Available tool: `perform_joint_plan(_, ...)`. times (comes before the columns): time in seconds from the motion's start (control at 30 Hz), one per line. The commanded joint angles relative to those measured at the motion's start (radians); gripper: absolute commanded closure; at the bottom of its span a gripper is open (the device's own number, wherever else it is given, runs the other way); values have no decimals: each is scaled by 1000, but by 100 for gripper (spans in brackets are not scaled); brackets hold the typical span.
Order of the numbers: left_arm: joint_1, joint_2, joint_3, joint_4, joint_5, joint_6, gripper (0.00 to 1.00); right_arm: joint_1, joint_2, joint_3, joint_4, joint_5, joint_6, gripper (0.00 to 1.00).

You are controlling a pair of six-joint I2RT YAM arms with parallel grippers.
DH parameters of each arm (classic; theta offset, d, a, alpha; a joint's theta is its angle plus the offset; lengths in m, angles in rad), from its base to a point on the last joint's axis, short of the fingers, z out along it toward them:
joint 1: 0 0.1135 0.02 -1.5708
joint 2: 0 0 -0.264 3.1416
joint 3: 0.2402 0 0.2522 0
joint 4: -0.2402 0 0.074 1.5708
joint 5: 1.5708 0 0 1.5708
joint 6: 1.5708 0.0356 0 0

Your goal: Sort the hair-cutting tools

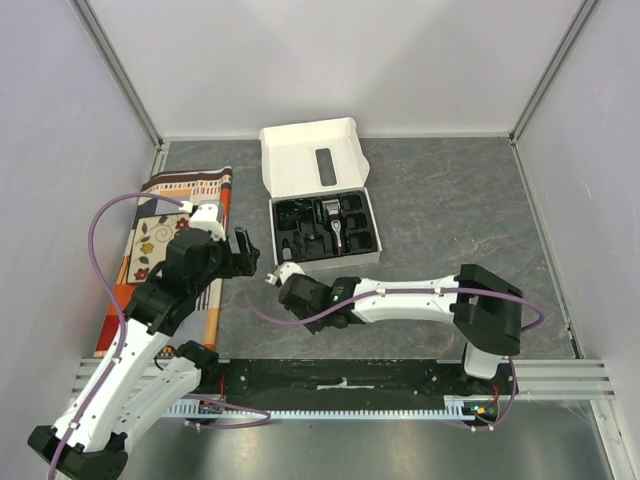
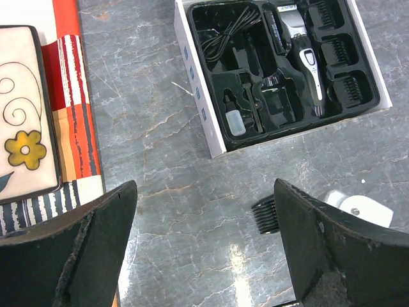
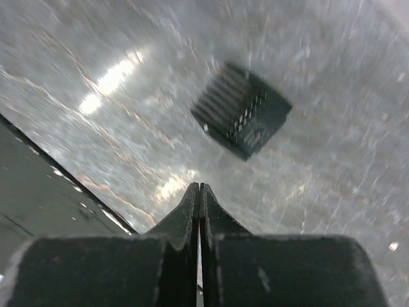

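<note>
The left wrist view looks into the white cardboard box [image 2: 192, 70] with its black moulded tray. It shows a black handheld clipper with a silver blade head [image 2: 305, 54], a coiled black cable [image 2: 223, 32] in the far-left compartment, a small pale bottle [image 2: 236, 120] by the front wall, and ribbed black guards [image 2: 339, 50] down the right side. The right wrist view shows none of this, only a small black comb guard [image 3: 243, 118], blurred, flat on the grey marbled table [image 3: 332, 192] and askew to the fingers. From above, that guard cannot be made out among the arms.

The loose comb guard lies just in front of the box's front wall, towards its left corner, apart from it. The right gripper [image 3: 199, 192] has its fingers pressed together on nothing, the tips near the guard. The left gripper [image 2: 204, 192] hangs to the left of the box with jaws spread wide and empty. An orange striped placemat [image 2: 70, 115] lies left of the box, and the box's lid [image 1: 305, 155] stands open behind.

The clipper's long axis runs front to back in the box, blade head towards the lid
</note>
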State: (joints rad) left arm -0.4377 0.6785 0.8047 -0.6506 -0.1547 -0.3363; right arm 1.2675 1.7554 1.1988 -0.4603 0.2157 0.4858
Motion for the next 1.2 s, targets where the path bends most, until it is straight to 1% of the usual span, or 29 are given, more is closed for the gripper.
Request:
perform_joint_plan(0.0,2,1,5,48,7,16,7,26,-36,-77,-12,48,157,100)
perform_joint_plan(0.17,2,4,5,48,10,14,7,27,-25,-139,32,59,212,100)
perform_joint_plan(0.27,2,6,5,48,10,16,7,29,-16,-145,55,68,232,100)
perform_joint_plan(0.4,2,9,5,48,9,16,7,27,-13,-150,63,132,267,100)
perform_joint_plan(0.57,2,10,4,48,9,16,7,27,9,-150,68,145,312,100)
perform_joint_plan(0.67,2,9,4,46,7,17,7,26,24,-156,66,180,339,100)
perform_joint_plan(0.9,2,12,2,45,7,16,7,-20,49,-166,75,218,398,100)
perform_joint_plan(1.17,2,16,4,46,4,17,7,-88,79,-177,138,209,433,100)
